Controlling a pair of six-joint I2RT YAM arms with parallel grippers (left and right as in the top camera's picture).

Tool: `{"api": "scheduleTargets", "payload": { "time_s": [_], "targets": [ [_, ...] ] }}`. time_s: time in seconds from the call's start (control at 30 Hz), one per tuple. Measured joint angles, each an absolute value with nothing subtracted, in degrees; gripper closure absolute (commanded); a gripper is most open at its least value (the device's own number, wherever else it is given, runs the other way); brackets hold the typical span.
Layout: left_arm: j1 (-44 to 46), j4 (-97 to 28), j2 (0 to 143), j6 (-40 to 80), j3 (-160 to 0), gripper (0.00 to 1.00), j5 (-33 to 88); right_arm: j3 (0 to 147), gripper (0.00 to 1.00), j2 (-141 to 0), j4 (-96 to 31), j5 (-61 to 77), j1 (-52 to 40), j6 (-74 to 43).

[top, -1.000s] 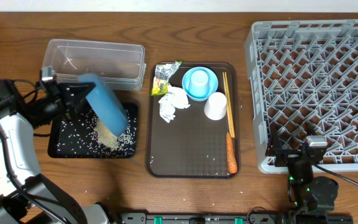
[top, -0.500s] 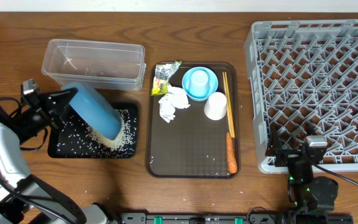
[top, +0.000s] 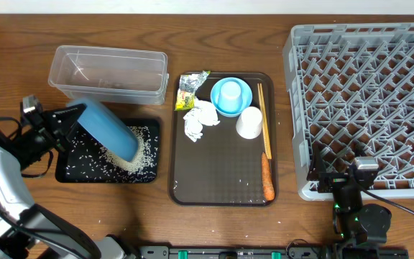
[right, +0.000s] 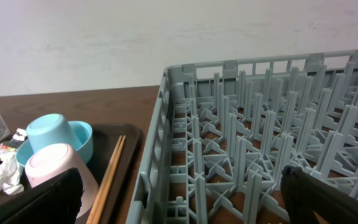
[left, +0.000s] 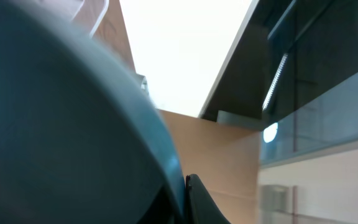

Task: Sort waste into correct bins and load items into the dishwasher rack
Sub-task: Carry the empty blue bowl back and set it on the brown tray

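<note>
Your left wrist cam is about half blurry plate (left: pixel 55 124). Only the overhead shows your left gripper (top: pixel 69 119) clamped on its rim, tilting it over the rice (top: pixel 124 158) in the black tray (top: pixel 70 171). The right gripper (top: pixel 352 176) sits low by the rack (top: pixel 365 93) corner, fingers spread wide.

Overhead, bright light falls evenly from above; the desk (top: pixel 20 43) has a mild sheen, and shadows are short and soft. The left wrist view is poor (nearly all blur): the large blue plate (left: pixel 55 124) fills the left out of focus, and the upper middle is blown white. The right wrist view is softly lit, with the dishwasher rack (right: pixel 156 130) sharp and the lower corners dark and blurred.
</note>
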State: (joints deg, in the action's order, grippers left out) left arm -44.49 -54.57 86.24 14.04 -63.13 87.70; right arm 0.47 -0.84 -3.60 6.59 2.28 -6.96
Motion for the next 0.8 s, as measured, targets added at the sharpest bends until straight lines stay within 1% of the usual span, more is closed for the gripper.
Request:
{"api": "scheduleTargets", "payload": {
  "time_s": [0.17, 0.3, 0.37, 0.47, 0.57, 0.7, 0.8],
  "targets": [
    [-43.97, -56.82, 80.53, 13.06, -63.11, 0.94, 85.19, 0.47, 0.01, -0.84, -3.60, 6.59, 2.28, -6.96],
    [-39.88, -56.84, 71.18, 14.22, -63.16, 0.94, 80.07, 0.47, 0.01, -0.84, -3.60, 6.61, 2.28, -6.96],
    [-35.18, -57.06, 65.54, 15.88, -63.37, 0.94, 74.50, 0.47, 0.01, -0.84, -3.60, 6.59, 2.28, -6.96],
    [-25.61, -57.10, 57.58, 18.87, -63.72, 0.94, 64.82, 0.47, 0.01, -0.84, -3.60, 6.59, 2.28, -6.96],
    [-14.96, -57.23, 51.57, 22.63, -63.79, 0.94, 52.16, 0.47, 0.01, -0.84, -3.60, 6.59, 2.28, -6.96],
    [-1.56, -56.97, 47.75, 25.89, -63.79, 0.94, 37.39, 0.47, 0.01, -0.84, -3.57, 6.59, 2.28, -6.96],
    [7.42, -56.51, 47.79, 27.14, -63.79, 0.94, 30.41, 0.47, 0.01, -0.84, -3.60, 6.59, 2.28, -6.96]
  ]
}}
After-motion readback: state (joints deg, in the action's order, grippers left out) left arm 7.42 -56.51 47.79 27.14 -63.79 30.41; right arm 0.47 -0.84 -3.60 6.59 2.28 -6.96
